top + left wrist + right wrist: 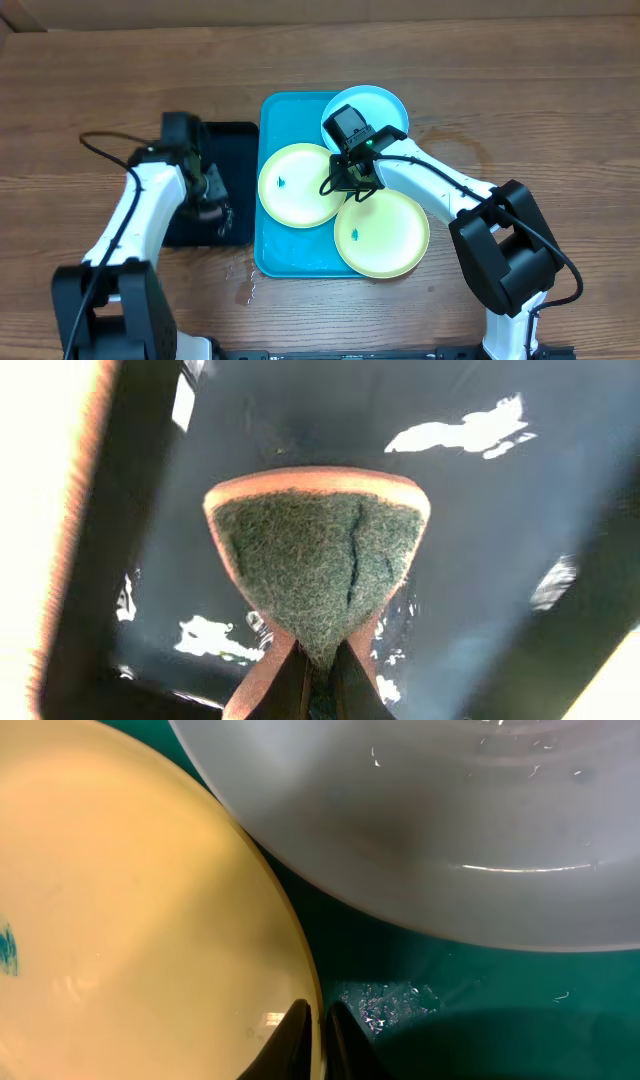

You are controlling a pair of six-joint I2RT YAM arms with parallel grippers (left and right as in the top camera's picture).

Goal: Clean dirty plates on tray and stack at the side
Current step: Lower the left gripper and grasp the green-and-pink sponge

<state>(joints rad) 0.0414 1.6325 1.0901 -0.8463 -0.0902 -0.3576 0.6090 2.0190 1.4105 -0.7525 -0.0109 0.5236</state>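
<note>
Left arm [130, 215]: white shells, black joints, black block base.
Right arm [430, 180]: matching white links, bulky black joint housings.
Cables [100, 150]: thin, black, running along both arms.
Right wrist [350, 125]: black box, small green light.
Right gripper [318, 1020]: two slim dark fingers.

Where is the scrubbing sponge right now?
In the left wrist view, the sponge is pinched in the left pincer over the black tray, left of the turquoise tray.

Light blue plate [386, 102] partly under right arm [430, 180]
</note>
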